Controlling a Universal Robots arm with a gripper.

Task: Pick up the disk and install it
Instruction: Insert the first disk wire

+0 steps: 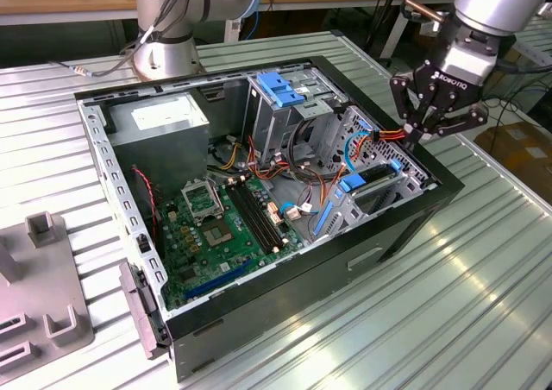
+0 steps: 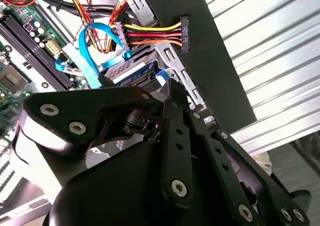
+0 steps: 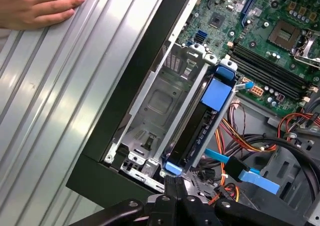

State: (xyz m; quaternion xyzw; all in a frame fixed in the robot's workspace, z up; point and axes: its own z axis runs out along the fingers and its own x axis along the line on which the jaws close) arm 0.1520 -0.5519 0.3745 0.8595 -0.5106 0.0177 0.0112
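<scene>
From my remote seat I see one line of white lettering, a maker's mark, on the black body of the gripper (image 1: 422,133) in the upper right of the exterior view (I leave it unread). The white sticker (image 1: 159,112) on the grey box (image 1: 172,135), upper left, has print too small to read. The markings on the motherboard (image 1: 228,226) are equally illegible.

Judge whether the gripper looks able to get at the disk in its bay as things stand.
Probably yes. The gripper hangs just to one side of the disk, which stands on edge in the open-topped case. Nothing covers the disk's blue frame from above, though coloured cables run close beside it.
</scene>
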